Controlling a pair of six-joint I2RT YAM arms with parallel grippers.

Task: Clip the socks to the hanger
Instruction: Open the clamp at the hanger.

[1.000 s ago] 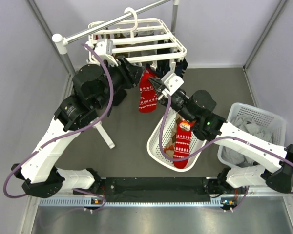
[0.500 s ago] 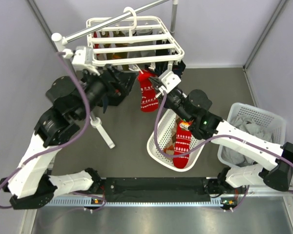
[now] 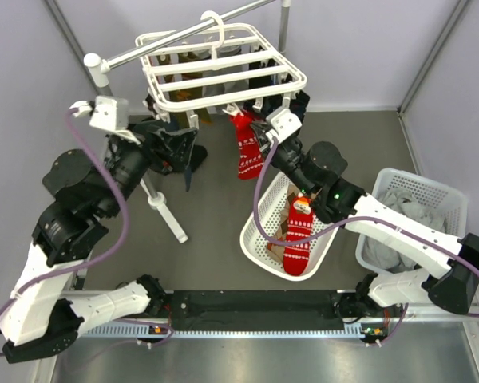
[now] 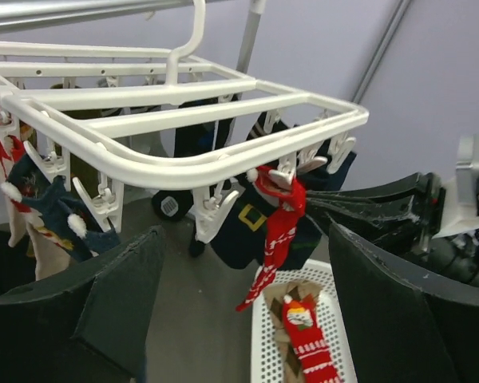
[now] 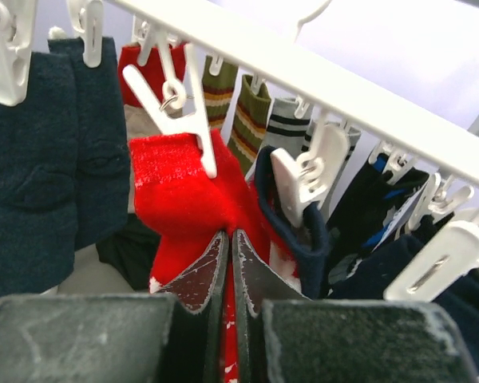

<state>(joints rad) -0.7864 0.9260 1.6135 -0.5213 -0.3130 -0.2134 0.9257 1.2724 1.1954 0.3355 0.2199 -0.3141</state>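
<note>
The white hanger (image 3: 223, 76) hangs by its hook from a metal rail, with several socks clipped under it. A red snowflake sock (image 3: 250, 153) hangs from a clip at its front edge. My right gripper (image 3: 261, 134) is shut on that sock's upper part; in the right wrist view the fingers (image 5: 211, 263) pinch the red sock (image 5: 180, 187) just below a white clip (image 5: 180, 120). My left gripper (image 3: 185, 148) is wide open and empty, left of the hanger. In the left wrist view the red sock (image 4: 275, 227) hangs beside a navy sock with a yellow buckle (image 4: 251, 219).
An oval white basket (image 3: 254, 233) below the right arm holds another red sock (image 3: 298, 235) and a patterned one. A rectangular white basket (image 3: 457, 199) with grey laundry stands at the right. The rail's stand post (image 3: 164, 211) is beside my left arm.
My left arm has pulled back to the left, away from the hanger, with its gripper open. The hanger has swung slightly. My right gripper stays at the red sock.
</note>
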